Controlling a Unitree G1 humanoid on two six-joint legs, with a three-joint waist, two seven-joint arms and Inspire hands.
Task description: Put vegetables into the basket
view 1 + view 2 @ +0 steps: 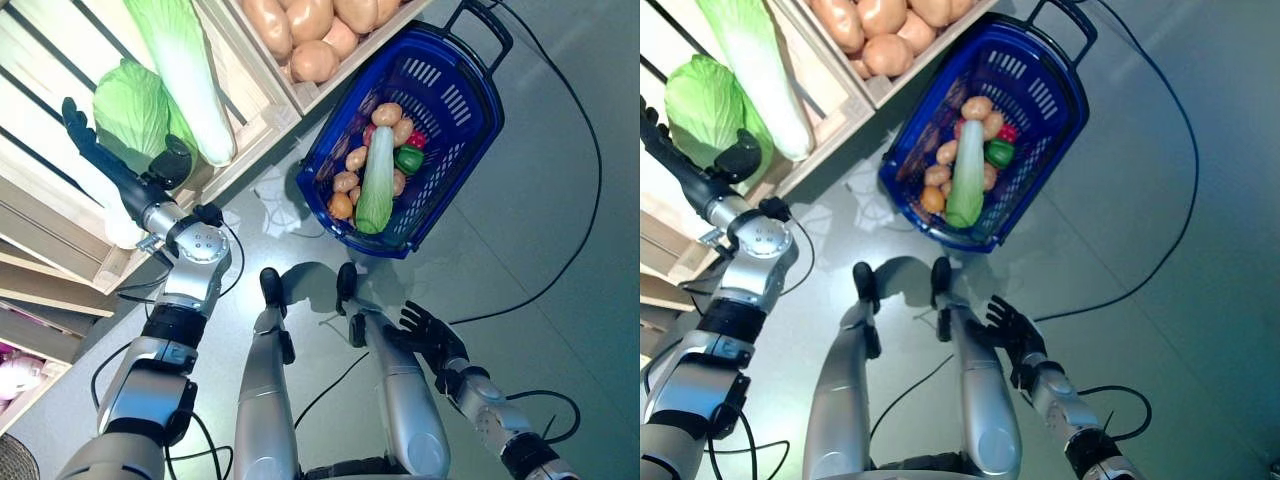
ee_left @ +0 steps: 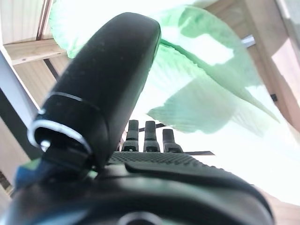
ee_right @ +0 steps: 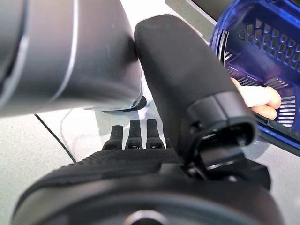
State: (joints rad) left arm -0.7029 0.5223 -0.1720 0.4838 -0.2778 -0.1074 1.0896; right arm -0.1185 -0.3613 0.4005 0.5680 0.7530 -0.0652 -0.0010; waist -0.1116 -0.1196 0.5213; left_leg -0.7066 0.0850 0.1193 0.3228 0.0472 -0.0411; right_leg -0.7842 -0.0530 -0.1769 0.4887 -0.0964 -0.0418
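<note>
Vegetables wait in the wooden crates where the left hand (image 1: 100,160) reaches, and more already lie in a blue basket (image 1: 470,130) on the floor. The left hand stretches up into a slatted crate (image 1: 255,105) with its fingers straight and spread, holding nothing. Its thumb lies against a round green cabbage (image 1: 130,105), and the fingers point past the cabbage's side toward the crate's inner boards. In the left wrist view the cabbage's pale green leaves (image 2: 201,84) fill the space just beyond the fingertips. Right beside the cabbage, on the side away from the hand, a long napa cabbage (image 1: 185,70) leans along the crate's edge. Farther on, a neighbouring crate holds a heap of potatoes (image 1: 300,35).

Well apart from the left hand, the basket stands on the grey floor with its black handle folded outward. Inside it lie a second napa cabbage (image 1: 378,180), several small potatoes, a green pepper (image 1: 408,159) and something red beside the pepper.

The right hand (image 1: 430,335) hangs low beside the robot, fingers relaxed and spread, empty. The basket is near it, showing just past its thumb in the right wrist view.
</note>
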